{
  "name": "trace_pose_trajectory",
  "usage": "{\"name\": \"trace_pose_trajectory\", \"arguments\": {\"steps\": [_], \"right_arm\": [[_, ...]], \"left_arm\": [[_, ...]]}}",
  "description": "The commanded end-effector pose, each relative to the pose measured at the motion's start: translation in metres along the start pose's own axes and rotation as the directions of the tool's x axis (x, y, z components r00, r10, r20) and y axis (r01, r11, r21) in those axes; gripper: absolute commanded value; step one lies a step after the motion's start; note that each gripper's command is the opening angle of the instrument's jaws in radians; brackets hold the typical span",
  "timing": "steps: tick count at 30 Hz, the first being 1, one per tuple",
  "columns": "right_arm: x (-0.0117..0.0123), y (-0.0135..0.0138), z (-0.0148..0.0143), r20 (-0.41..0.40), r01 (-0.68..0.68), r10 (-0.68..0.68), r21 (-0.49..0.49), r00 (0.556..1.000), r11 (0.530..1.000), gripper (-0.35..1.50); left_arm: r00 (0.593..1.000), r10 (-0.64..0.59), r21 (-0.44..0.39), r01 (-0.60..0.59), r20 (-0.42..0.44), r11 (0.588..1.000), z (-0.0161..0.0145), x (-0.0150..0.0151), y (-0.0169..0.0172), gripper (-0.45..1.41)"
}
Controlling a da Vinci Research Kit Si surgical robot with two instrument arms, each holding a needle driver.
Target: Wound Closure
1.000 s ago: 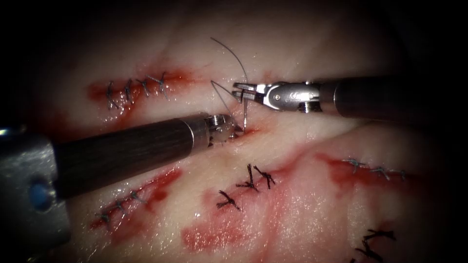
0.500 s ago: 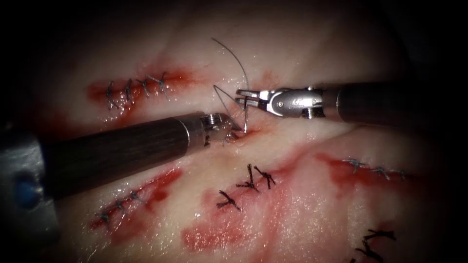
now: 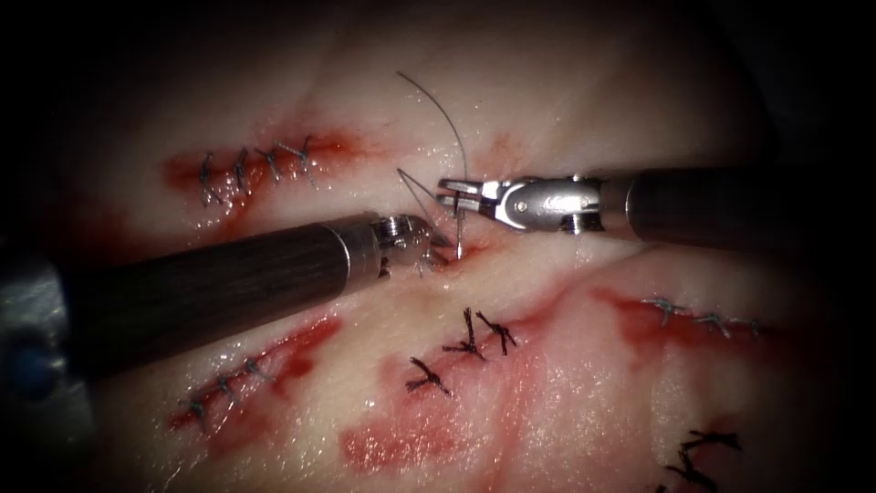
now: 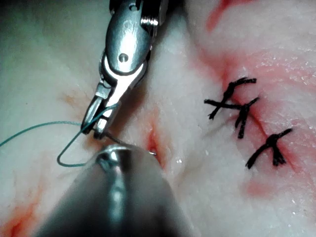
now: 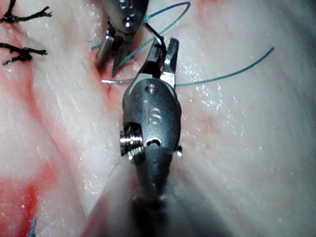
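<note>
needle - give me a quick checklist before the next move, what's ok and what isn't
1. Needle gripped: ok. The right end effector has its jaws shut on it, apparently near the thread end.
2. Needle tip at the cut: ok. Whether it is in the tissue: cannot tell.
3. Left end effector free: ok. Its jaws are open and hold nothing, just left of the needle at the cut.
4. Thread clear of the tools: cannot tell. A loop lies close to the right end effector.
5. Finished stitches away from the working spot: ok.
</note>
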Motion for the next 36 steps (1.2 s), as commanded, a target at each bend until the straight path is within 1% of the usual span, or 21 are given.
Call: {"name": "trace_pose_trajectory", "arguments": {"steps": [1, 5, 9, 14, 15, 17, 20, 25, 29, 33, 36], "right_arm": [[-0.0001, 0.0, 0.0011, -0.001, -0.005, 0.005, 0.004, 1.0, 1.0, -0.35], [-0.0001, 0.0001, 0.001, 0.011, -0.022, 0.022, 0.019, 1.0, 1.0, -0.35], [-0.0001, 0.0002, 0.001, 0.013, -0.053, 0.052, 0.02, 0.999, 0.998, -0.35], [-0.0001, 0.0007, 0.001, 0.016, -0.067, 0.067, 0.023, 0.998, 0.997, -0.35], [-0.0001, 0.0008, 0.0009, 0.022, -0.079, 0.079, 0.012, 0.997, 0.997, -0.35], [-0.0002, 0.0012, 0.0008, 0.028, -0.092, 0.092, -0.008, 0.995, 0.996, -0.35], [-0.0002, 0.0016, 0.0007, 0.036, -0.112, 0.113, -0.032, 0.993, 0.993, -0.35], [-0.0001, 0.0021, 0.0006, 0.034, -0.145, 0.148, -0.066, 0.988, 0.987, -0.35], [0.0002, 0.0024, 0.0007, 0.025, -0.185, 0.187, -0.086, 0.982, 0.979, -0.35], [0.0003, 0.0024, 0.0007, 0.026, -0.209, 0.212, -0.09, 0.977, 0.974, -0.35], [0.0003, 0.0024, 0.0006, 0.024, -0.232, 0.235, -0.089, 0.972, 0.969, -0.35]], "left_arm": [[1.0, 0.001, 0.005, -0.001, -0.004, 1.0, 0.0002, 0.0005, -0.0006, 0.44], [1.0, -0.003, 0.022, 0.004, -0.007, 1.0, -0.0007, 0.0006, -0.0003, 0.44], [1.0, -0.019, 0.055, 0.02, -0.019, 0.998, -0.0022, 0.0012, 0.0007, 0.31], [1.0, -0.019, 0.09, 0.02, -0.02, 0.996, -0.0031, 0.0024, 0.0037, 0.2], [1.0, -0.023, 0.097, 0.024, -0.014, 0.995, -0.003, 0.003, 0.0052, 0.1], [1.0, -0.007, 0.086, 0.008, -0.018, 0.996, -0.0024, 0.004, 0.007, 0.05], [1.0, 0.004, 0.078, -0.002, -0.023, 0.997, -0.0018, 0.0048, 0.0081, 0.04], [1.0, 0.006, 0.079, -0.004, -0.025, 0.997, -0.0009, 0.0051, 0.0084, 0.04], [1.0, 0.016, 0.071, -0.014, -0.024, 0.997, 0.0005, 0.0044, 0.0084, 0.02], [0.999, 0.025, 0.065, -0.023, -0.024, 0.998, 0.0012, 0.0037, 0.0082, 0.04], [0.999, 0.037, 0.062, -0.035, -0.025, 0.997, 0.0012, 0.0033, 0.0077, 0.04]]}}
